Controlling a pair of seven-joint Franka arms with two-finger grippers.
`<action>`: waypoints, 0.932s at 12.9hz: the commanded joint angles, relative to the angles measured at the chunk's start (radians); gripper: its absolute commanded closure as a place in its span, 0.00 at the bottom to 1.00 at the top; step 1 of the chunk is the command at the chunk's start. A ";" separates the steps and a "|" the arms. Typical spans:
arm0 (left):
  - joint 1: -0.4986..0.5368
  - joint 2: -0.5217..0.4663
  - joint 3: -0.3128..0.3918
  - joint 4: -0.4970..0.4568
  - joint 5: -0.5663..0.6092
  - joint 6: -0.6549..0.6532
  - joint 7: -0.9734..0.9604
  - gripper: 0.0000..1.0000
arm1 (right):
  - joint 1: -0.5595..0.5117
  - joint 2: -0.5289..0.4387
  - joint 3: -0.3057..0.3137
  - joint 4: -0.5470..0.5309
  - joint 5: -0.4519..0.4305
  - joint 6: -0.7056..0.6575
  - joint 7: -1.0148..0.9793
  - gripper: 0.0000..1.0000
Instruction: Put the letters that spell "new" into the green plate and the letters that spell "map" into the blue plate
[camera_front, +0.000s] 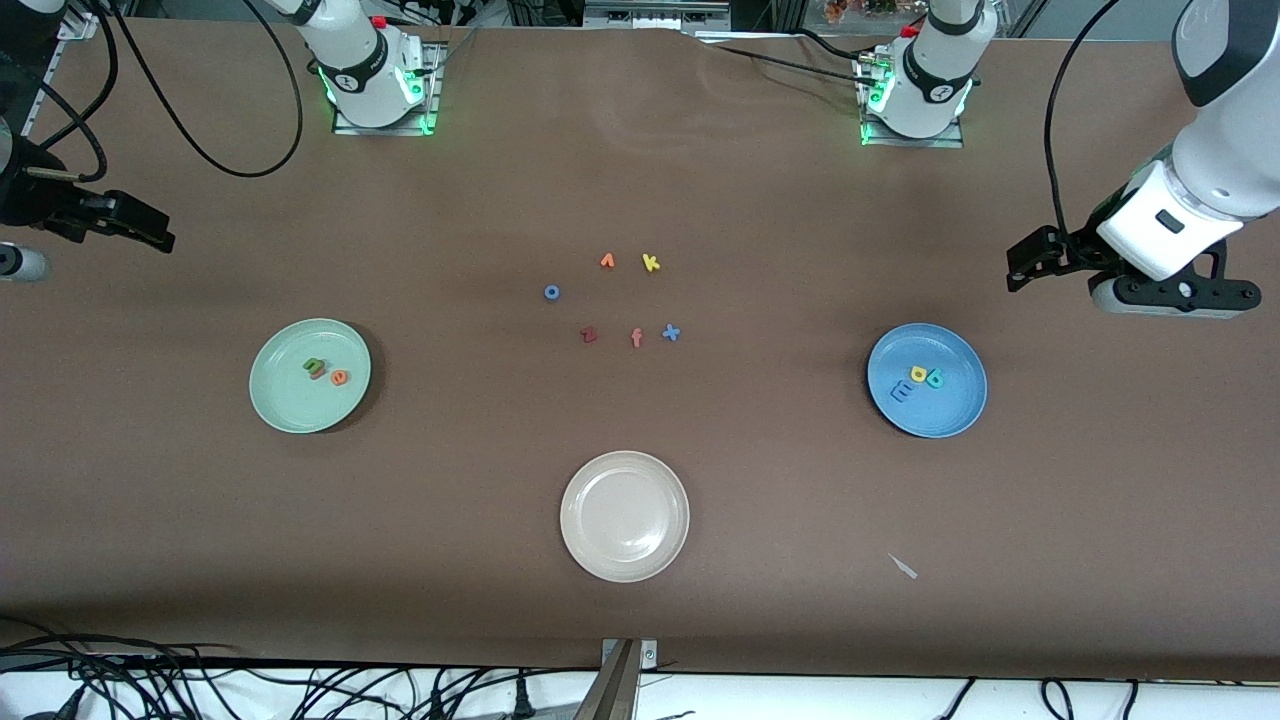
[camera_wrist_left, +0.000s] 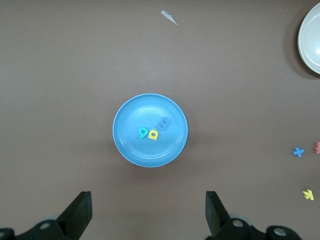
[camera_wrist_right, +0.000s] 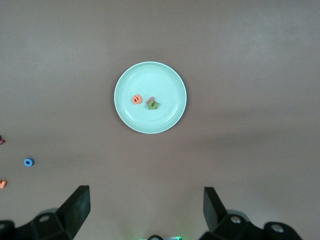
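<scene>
A: Green plate (camera_front: 285, 405)?
B: Holds green n (camera_front: 314, 366), orange e (camera_front: 339, 377), pinkish w (camera_wrist_right: 149, 99) under the n: "new" sorted.
A: Blue plate (camera_front: 950, 415)?
B: At three o'clock of the loose letters; m (camera_front: 901, 392), a (camera_front: 918, 375), p (camera_front: 935, 377) inside.
A: Grippers?
B: Left gripper (camera_wrist_left: 148, 212), right gripper (camera_wrist_right: 146, 210) hang over their plates, fingers spread, empty.

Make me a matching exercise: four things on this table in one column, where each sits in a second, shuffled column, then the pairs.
Things
1. yellow foam letter a
2. orange foam letter e
3. yellow foam letter k
4. round beige-white plate

Places
A. in the round pale mint-green plate
B. nearest the front camera, mid-table
C. in the round sky-blue plate
D. on bare table between the two arms' ends

Pairs: 1-C, 2-A, 3-D, 4-B
</scene>
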 joint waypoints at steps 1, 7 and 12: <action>-0.025 -0.017 0.000 0.000 0.033 -0.024 0.009 0.00 | 0.000 0.004 0.004 0.018 -0.005 -0.006 0.002 0.00; -0.011 -0.017 0.010 0.000 0.033 -0.041 0.020 0.00 | 0.000 0.003 0.004 0.018 -0.002 -0.005 -0.014 0.00; -0.008 -0.017 0.010 0.000 0.032 -0.041 0.023 0.00 | 0.000 0.004 0.004 0.018 -0.002 -0.005 -0.014 0.00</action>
